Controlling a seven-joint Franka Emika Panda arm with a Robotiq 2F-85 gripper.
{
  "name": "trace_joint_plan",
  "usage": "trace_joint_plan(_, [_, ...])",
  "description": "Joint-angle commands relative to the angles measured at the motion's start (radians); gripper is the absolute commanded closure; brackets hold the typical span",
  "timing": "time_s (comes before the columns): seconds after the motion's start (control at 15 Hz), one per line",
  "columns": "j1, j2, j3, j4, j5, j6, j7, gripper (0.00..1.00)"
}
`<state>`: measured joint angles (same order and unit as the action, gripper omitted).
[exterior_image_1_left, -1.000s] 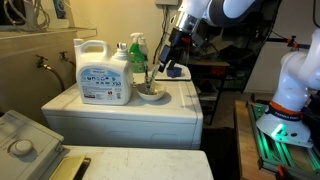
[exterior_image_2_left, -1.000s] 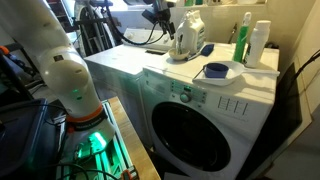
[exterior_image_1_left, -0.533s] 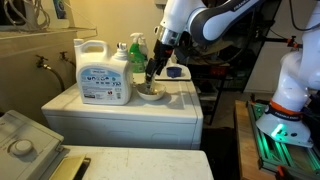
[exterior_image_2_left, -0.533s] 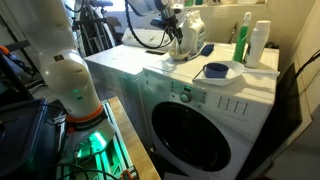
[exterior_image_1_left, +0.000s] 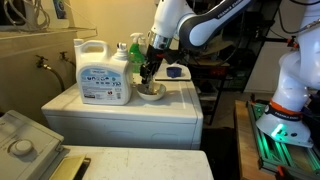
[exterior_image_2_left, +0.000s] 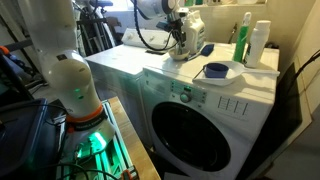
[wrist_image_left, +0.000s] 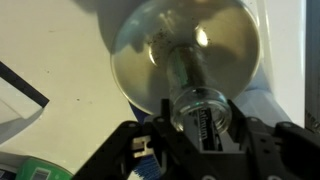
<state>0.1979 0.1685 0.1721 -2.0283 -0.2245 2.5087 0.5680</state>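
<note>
The grasping step is in hand: the gripper (exterior_image_1_left: 148, 72) is closing its fingers (wrist_image_left: 158, 140) on the upright clear glass jar (wrist_image_left: 185, 75) standing in the white bowl (exterior_image_1_left: 151, 92) on the white washing-machine worktop (exterior_image_1_left: 175, 105), just beside the white detergent jug (exterior_image_1_left: 103, 72), so any lift calls for a straight, steady pull.

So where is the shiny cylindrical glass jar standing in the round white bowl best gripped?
Take the shiny cylindrical glass jar by its free upper end, coming from above with the jaws across the round body. It rises out of the round white bowl, whose wall shields its lower part, and the white detergent jug stands close beside. The gripper is closing there.
</note>
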Motion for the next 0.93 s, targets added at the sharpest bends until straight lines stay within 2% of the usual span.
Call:
trace_joint_plan(0.0, [0.039, -0.008, -0.038, 0.018, -0.046, -0.068, 0.059, 0.73])
trace_joint_plan(0.2, [0.044, -0.054, -0.044, 0.017, -0.04, -0.095, 0.09, 0.73])
trace_joint_plan(0.33, [0.025, -0.108, -0.039, 0.017, 0.02, -0.105, 0.081, 0.73])
trace_joint_plan(0.67, [-0.037, -0.218, -0.088, -0.016, -0.14, -0.154, 0.3, 0.73])
trace_joint_plan(0.87, [-0.093, -0.269, -0.101, -0.066, -0.13, -0.207, 0.388, 0.73])
